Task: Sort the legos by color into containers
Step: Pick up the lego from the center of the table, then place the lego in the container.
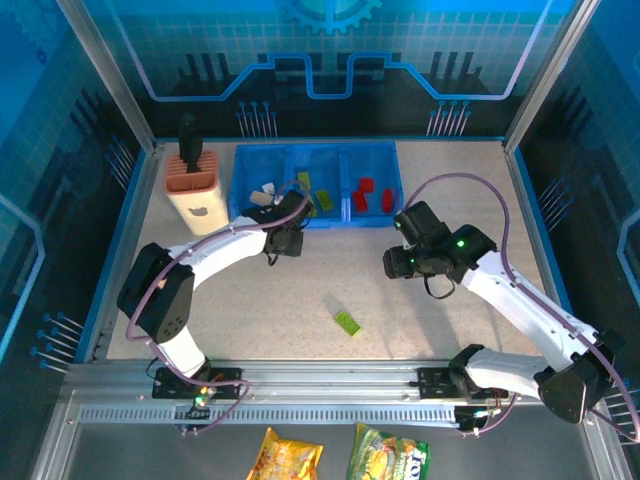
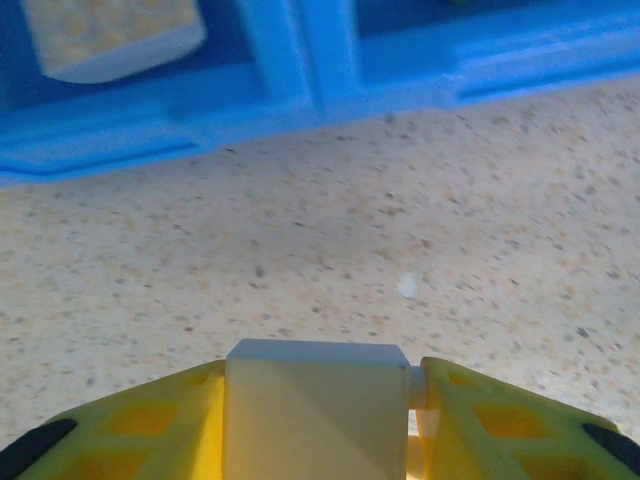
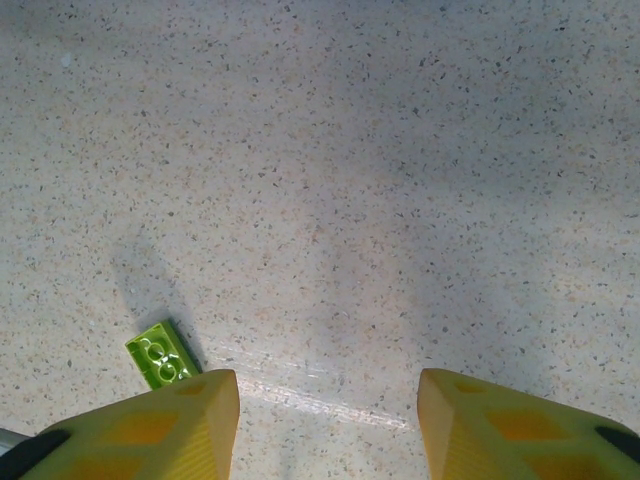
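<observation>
Fingers (image 2: 150, 430) of the left gripper (image 2: 318, 440) pinch a cream brick (image 2: 315, 395) just short of the blue tray (image 2: 330, 80). I read the right gripper (image 3: 328, 425) as spread, empty, above the speckled table (image 3: 350, 150). One lime green brick (image 3: 162, 354) lies loose there; red bricks (image 1: 366, 193) occupy the tray's right compartment.

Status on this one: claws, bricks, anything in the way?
Left claw shut on cream brick, at near edge of tray. Right claw open, empty. Green brick loose on table. Path clear.
</observation>
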### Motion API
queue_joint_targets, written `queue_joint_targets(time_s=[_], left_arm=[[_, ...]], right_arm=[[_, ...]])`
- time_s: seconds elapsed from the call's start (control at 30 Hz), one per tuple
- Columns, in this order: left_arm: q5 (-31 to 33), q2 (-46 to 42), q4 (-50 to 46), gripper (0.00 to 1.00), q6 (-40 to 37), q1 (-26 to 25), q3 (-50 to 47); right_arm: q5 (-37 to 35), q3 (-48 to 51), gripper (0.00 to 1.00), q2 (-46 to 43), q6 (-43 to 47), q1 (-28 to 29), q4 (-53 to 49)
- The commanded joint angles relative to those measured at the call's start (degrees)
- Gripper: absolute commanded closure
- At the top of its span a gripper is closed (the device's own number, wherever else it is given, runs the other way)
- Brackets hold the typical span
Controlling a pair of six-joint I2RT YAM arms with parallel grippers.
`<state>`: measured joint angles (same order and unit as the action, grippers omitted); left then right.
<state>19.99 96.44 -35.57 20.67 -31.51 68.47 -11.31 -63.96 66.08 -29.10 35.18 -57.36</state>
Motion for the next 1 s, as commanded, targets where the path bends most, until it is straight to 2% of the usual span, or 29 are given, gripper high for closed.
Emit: queue_joint_targets(time_s=[0.0, 0.23, 0.53, 0.77, 0.97], left_arm=[[1.59, -2.42, -2.81, 0.54, -0.88, 3.14, 3.14], [0.07, 0.22, -1.77, 0.54, -4.58, 9.58, 7.35], [-0.91, 12.02, -1.43, 0.54, -7.74, 14.57, 18.91], [-2.59, 20.45, -1.95, 0.54, -7.77, 16.55, 25.39], [-0.8, 24.25, -4.06, 0.52, -7.59, 16.99, 28.99]], right_arm=[[0.82, -1.78, 0.48, 0.27, 0.88, -0.64, 0.2], [0.71, -1.69, 0.48, 0.1, 0.89, -0.63, 0.06], [0.24, -1.27, 0.48, -0.57, 0.71, -0.74, -0.12], [-0.11, -0.15, 0.48, -1.58, 0.28, -0.86, -0.51], [-0.3, 0.15, 0.48, -2.1, 0.12, -0.92, -0.91]])
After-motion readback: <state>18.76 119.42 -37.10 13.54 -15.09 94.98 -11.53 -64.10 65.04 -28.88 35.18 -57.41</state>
